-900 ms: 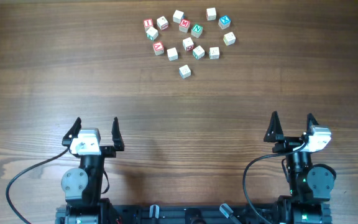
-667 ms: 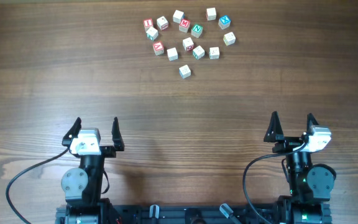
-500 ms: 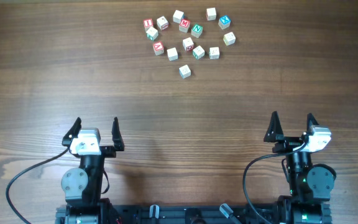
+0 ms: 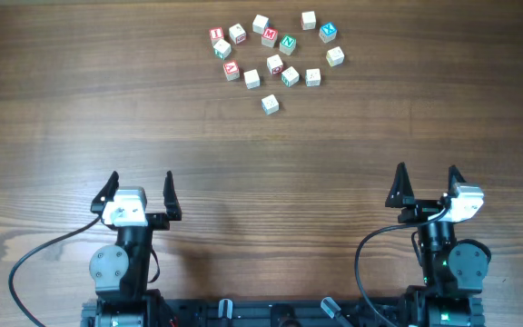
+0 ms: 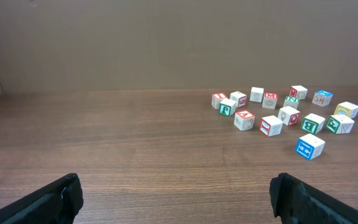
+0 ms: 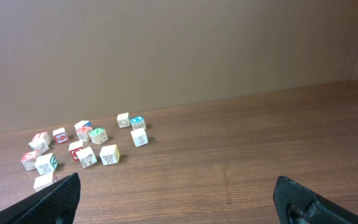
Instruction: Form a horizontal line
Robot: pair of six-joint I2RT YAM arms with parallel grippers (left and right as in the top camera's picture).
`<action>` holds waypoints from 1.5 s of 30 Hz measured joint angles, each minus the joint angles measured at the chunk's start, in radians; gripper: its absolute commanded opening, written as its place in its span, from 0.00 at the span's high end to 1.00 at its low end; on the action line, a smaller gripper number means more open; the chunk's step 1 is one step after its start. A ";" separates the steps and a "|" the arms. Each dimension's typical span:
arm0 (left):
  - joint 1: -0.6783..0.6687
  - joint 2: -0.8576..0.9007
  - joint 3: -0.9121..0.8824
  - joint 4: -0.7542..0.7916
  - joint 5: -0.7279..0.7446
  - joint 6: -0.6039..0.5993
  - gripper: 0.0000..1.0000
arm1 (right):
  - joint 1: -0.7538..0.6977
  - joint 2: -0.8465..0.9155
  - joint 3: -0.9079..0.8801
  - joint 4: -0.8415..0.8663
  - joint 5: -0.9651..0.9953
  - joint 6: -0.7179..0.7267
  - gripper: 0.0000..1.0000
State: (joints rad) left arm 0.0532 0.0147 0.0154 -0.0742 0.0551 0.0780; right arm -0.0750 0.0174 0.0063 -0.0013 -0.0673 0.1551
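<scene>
Wood everywhere here: the desk is dark brown plank, grain running left to right, matte and smooth. Up at its far middle sits a loose cluster of cubes, small pale wooden blocks with sharp edges and printed letters framed in red, green or blue.

The A cube, red letter on a pale face, is on the near-left of that cluster. The M cube, red too, sits farther back and to the right, well apart from it, with a plain pale cube just to the right of the A and clear of both. None of the three touch, so they're scattered, not yet lined up. One cube stands alone, nearest to me.

My left gripper is spread wide, black pointed fingers at the lower corners of its wrist view, nothing between them. My right gripper is the same: fingers parted, holding nothing.

Both arms are folded back at the near edge, one left, one right, well short of the cubes, grippers pointing toward the far side. The wrist views look low across the desk. A black cable loops beside each base.
</scene>
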 measured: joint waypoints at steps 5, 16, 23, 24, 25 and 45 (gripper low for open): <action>0.000 0.000 0.000 0.000 0.000 0.000 0.00 | 0.000 0.000 0.000 0.000 0.000 0.000 0.00; 0.000 0.000 0.000 0.000 0.000 0.000 0.00 | 0.000 0.000 0.000 0.000 0.000 0.000 0.00; 0.000 0.000 0.000 0.000 0.000 0.000 0.00 | 0.000 0.000 0.000 0.000 0.000 0.000 0.00; 0.000 0.000 0.000 0.000 0.000 0.000 0.00 | 0.000 0.000 0.000 0.000 0.000 0.000 0.00; 0.000 0.000 0.000 0.000 0.000 0.000 0.00 | 0.000 0.000 0.000 0.000 0.000 0.000 0.00; 0.000 0.000 0.014 -0.031 0.059 -0.055 0.00 | 0.000 0.000 0.000 0.000 0.000 0.000 0.00</action>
State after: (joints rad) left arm 0.0532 0.0151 0.0292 -0.1055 0.1139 0.0227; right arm -0.0750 0.0174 0.0063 -0.0013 -0.0673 0.1551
